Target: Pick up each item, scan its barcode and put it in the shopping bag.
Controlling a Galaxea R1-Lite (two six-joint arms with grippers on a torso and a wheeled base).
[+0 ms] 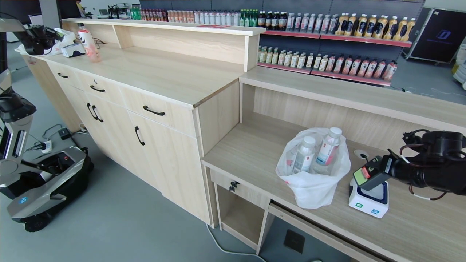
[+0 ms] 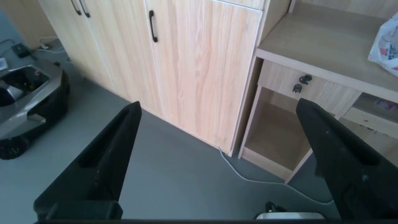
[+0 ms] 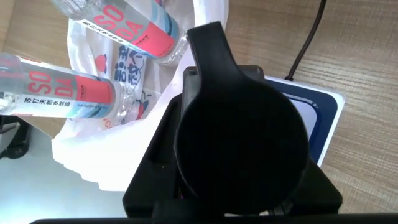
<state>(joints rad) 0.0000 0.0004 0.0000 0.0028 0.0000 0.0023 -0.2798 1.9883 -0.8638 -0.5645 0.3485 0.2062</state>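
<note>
Two clear bottles stand caps up in the white shopping bag (image 1: pixel 311 193) on the low worktop (image 1: pixel 251 153): the left bottle (image 1: pixel 304 154) and, leaning close, the right bottle (image 1: pixel 328 145). Both wear white labels with bold red and blue lettering, plus finer print too small to make out. Their lower halves are lost in the bag's folds. The bag carries a little red and blue print of its own, crumpled past reading.

Just beside the bag sits a white box (image 1: pixel 368 203) with a dark blue top and two small stickers, one green and one blue, on its front. Over it, at the tip of the right arm, is a black handheld device (image 1: pixel 369 174) with a green and red sticker. The right gripper (image 1: pixel 387 166) is right behind it, clamped on it. From the right wrist, a dark rounded body covers the middle of the view.

The left gripper (image 2: pixel 211 162) hangs spread wide over the grey floor (image 2: pixel 186 162), in front of the wooden cabinet (image 2: pixel 205 62).

Behind, the red-edged shelves (image 1: pixel 327 36) hold rows of bottles, with labels far too small to read.
</note>
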